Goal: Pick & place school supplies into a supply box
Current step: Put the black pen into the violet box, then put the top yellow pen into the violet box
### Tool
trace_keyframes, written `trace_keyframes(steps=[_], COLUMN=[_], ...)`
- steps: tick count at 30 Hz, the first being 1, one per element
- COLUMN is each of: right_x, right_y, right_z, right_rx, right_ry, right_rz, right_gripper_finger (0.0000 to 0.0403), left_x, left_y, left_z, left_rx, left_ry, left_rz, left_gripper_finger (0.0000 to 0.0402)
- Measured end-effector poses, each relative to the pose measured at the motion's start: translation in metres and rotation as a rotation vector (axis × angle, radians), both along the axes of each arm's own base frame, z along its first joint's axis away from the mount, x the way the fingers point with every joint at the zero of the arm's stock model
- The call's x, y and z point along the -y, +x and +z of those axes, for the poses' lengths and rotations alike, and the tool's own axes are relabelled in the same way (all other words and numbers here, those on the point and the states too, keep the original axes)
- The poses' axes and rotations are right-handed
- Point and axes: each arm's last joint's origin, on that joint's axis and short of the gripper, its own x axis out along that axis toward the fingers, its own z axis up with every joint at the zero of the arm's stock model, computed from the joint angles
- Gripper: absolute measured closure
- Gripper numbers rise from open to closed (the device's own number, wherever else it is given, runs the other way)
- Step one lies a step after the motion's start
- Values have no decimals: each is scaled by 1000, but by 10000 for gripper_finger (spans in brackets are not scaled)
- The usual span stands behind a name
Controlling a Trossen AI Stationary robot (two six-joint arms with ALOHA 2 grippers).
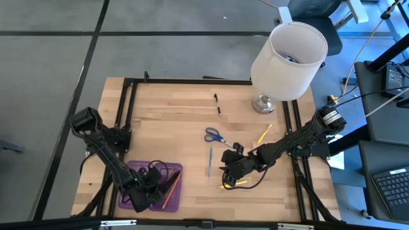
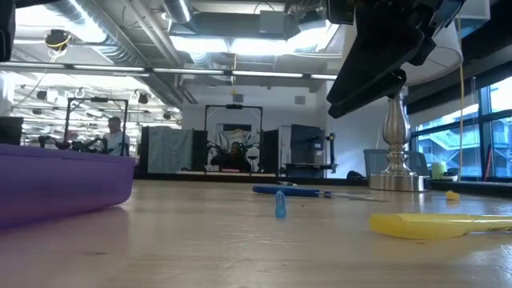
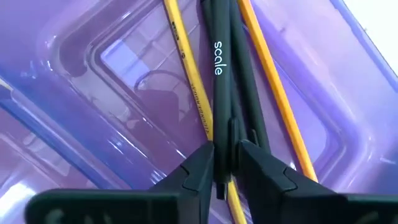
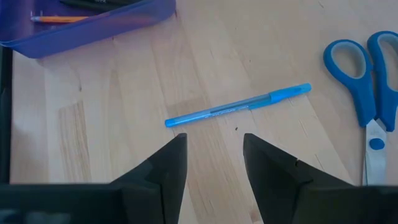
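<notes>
Left gripper (image 3: 224,163) down inside translucent purple plastic pencil case (image 1: 137,171) at table's (image 1: 172,121) near-left corner; fingers (image 3: 199,168) narrowly parted, black pen (image 3: 219,74) between them, grip uncertain. Yellow pencil (image 3: 189,74) and orange pencil (image 3: 273,81) lie alongside in case. Right gripper (image 4: 214,158) hovers over table, fingers apart, empty, near blue pen (image 4: 236,106); blue-handled scissors (image 4: 364,74) beside.

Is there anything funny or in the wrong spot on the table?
Yes, the big white lamp standing at a far corner of the table is no school supply. Also, the blue pen, scissors and a yellow pen lie scattered outside the purple box.
</notes>
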Motion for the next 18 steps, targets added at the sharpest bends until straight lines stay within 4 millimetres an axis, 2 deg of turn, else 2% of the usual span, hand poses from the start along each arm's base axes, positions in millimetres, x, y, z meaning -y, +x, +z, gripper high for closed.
trace_keyframes(steps=[6,10,18], right_x=[0,0,6], right_y=[0,0,3], right_z=[0,0,0], right_rx=[0,0,0], right_ry=[0,0,0], right_rz=[0,0,-18], right_gripper_finger=[241,241,241], left_x=[-2,-7,-39], left_y=[-2,0,26], left_z=[12,33,78], left_rx=[24,126,384], left_ry=[-19,-9,159], left_rz=[-29,-91,-285], left_gripper_finger=[295,287,286])
